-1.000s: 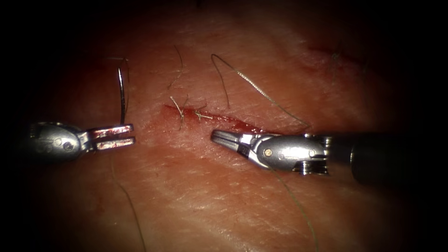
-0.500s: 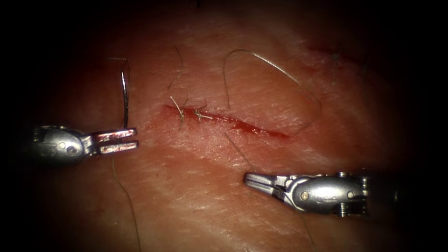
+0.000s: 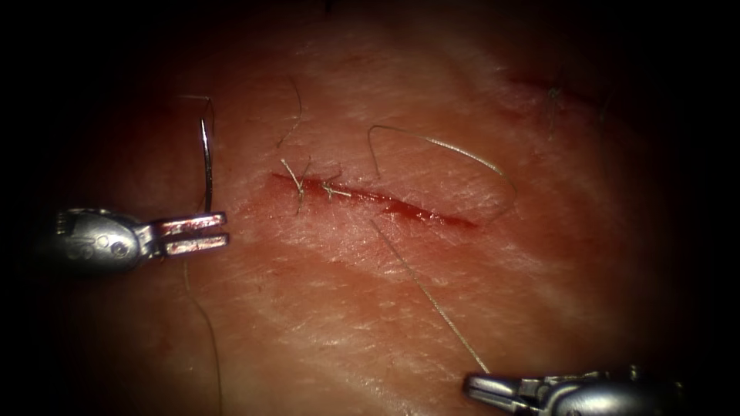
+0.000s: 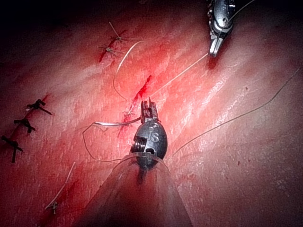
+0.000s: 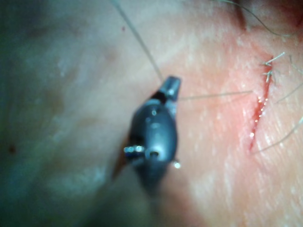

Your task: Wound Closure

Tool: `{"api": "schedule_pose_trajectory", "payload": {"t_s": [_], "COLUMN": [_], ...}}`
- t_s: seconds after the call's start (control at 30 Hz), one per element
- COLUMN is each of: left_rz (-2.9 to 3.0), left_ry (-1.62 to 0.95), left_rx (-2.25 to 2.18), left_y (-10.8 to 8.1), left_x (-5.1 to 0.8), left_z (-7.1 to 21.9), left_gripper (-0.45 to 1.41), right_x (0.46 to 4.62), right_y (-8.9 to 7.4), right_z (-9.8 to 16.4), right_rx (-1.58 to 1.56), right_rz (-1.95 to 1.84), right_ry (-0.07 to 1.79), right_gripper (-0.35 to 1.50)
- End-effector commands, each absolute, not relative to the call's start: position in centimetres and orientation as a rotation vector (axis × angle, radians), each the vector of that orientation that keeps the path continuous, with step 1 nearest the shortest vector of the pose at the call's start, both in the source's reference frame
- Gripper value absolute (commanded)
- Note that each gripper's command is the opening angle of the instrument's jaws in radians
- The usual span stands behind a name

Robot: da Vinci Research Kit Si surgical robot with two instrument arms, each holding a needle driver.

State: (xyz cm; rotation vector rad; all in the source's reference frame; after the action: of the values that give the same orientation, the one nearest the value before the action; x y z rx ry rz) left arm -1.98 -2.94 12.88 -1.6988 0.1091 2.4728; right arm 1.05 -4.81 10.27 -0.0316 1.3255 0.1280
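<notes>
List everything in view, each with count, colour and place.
tissue: one, pink-red, under everything.
cut: one, red, holding red fluid, centre of the tissue.
stitches: two, pale, at the cut's left end.
needle: one, silver, left of the cut, seemingly out of the tissue.
thread: one, pale, looping above the cut's right end, then taut to the right gripper.
left gripper: one, silver, left of the cut, shut on the needle near one end of its curve.
right gripper: one, silver, below the cut, shut on the thread.
</notes>
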Motion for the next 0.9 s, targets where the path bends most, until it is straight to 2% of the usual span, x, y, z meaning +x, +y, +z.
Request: {"api": "schedule_pose_trajectory", "payload": {"t_s": [0.03,0.4,0.9], "left_rz": [2.473,2.477,2.476], "left_ry": [0.104,0.103,0.095], "left_rx": [-1.701,-1.700,-1.702], "left_y": [-2.98,-3.00,-3.01], "left_x": [-2.04,-2.06,-2.10], "left_z": [12.95,12.96,12.98], "left_gripper": [-0.45,-0.45,-0.45], "right_x": [1.02,0.70,0.62], "right_y": [-4.98,-5.26,-5.48], "right_z": [10.21,9.91,9.64], "right_rx": [-0.022,0.017,0.060], "right_rz": [0.125,0.102,0.064], "right_ry": [1.330,1.317,1.316], "right_gripper": [-0.35,-0.35,-0.35]}}
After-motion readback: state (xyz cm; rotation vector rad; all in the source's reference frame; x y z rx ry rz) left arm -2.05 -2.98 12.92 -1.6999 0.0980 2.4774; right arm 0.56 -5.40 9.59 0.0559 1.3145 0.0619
